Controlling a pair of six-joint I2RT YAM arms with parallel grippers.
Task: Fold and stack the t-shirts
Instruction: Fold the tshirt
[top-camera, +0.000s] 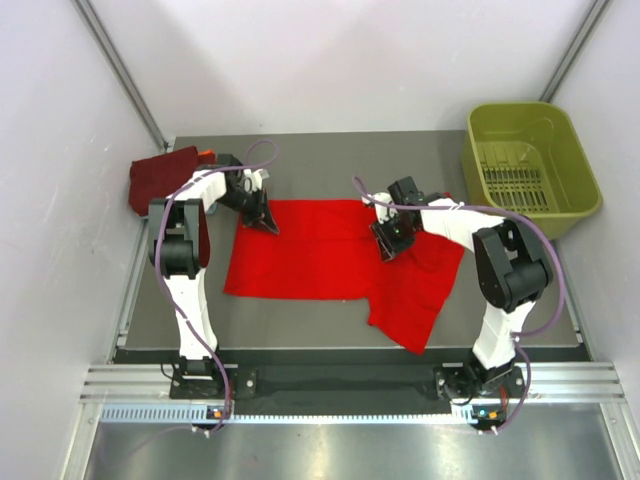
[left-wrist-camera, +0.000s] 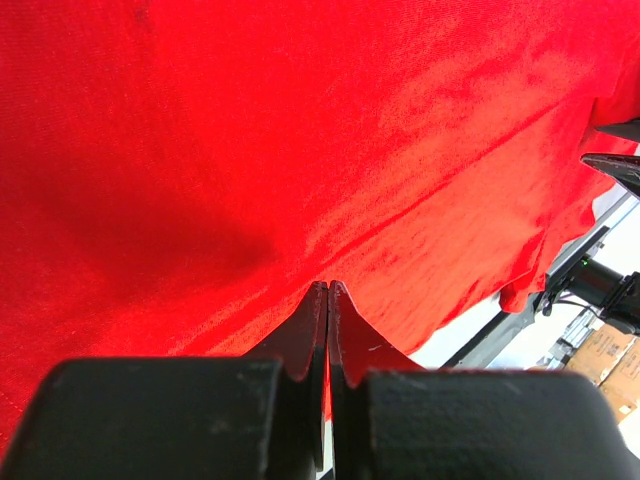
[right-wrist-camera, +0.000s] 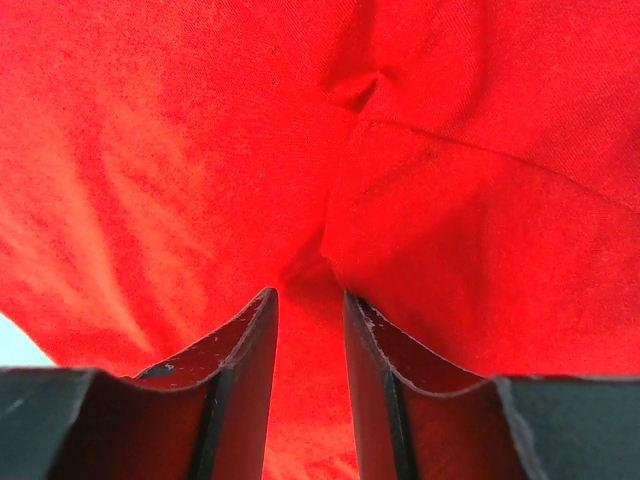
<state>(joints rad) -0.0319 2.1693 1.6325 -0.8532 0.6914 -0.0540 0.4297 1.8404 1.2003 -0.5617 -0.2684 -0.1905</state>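
Observation:
A bright red t-shirt (top-camera: 320, 262) lies spread over the middle of the table, with one part hanging toward the front right. My left gripper (top-camera: 265, 224) is at its back left corner. In the left wrist view it (left-wrist-camera: 329, 286) is shut, its tips just above the red cloth (left-wrist-camera: 300, 130), and a crease runs away from them. My right gripper (top-camera: 390, 244) is down on the shirt's right part. In the right wrist view it (right-wrist-camera: 310, 296) is open over a bunched fold (right-wrist-camera: 350, 90), with cloth showing between the jaws. A folded dark maroon t-shirt (top-camera: 163, 178) lies at the back left with an orange edge (top-camera: 206, 154) beside it.
An olive-green plastic basket (top-camera: 530, 165) stands at the back right corner of the table. White walls close in the left, right and back sides. The arm bases are bolted to a rail (top-camera: 340, 382) along the near edge.

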